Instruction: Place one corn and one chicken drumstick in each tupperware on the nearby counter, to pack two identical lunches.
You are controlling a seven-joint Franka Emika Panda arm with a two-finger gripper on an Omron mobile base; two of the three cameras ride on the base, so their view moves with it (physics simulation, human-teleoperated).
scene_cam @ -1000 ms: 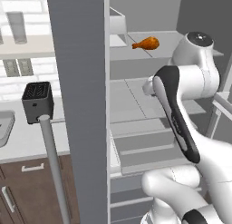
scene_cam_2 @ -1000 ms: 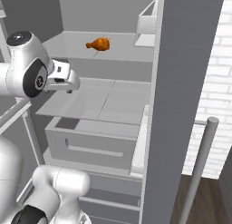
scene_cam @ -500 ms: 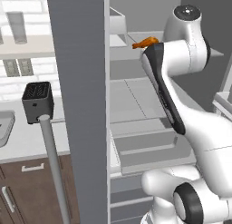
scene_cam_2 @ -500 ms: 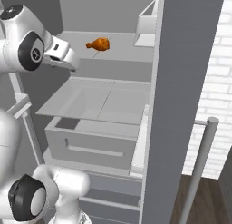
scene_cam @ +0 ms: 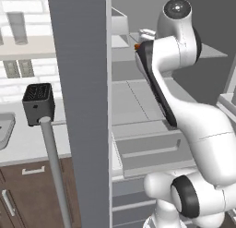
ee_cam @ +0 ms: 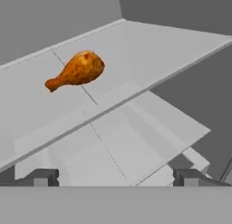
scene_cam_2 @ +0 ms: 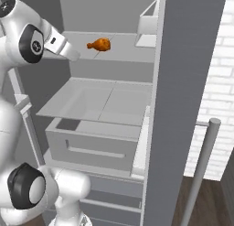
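At the bottom of my hand view the gripper (ee_cam: pixel 116 177) has its fingertips (ee_cam: pixel 41 177) spread wide with nothing between them. Beyond, in the upper left of that frame, the chicken drumstick (ee_cam: pixel 76 70) lies alone on the fridge's upper shelf (ee_cam: pixel 149 41); in my right base view it sits top centre (scene_cam_2: pixel 99 45), apart from the gripper (scene_cam_2: pixel 73 52)

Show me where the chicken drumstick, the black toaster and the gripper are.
chicken drumstick (ee_cam: pixel 78 70), hand view, on its meaty end.
toaster (scene_cam: pixel 38 104), left base view, on its front face.
gripper (ee_cam: pixel 115 177), hand view, midway between its fingertips.
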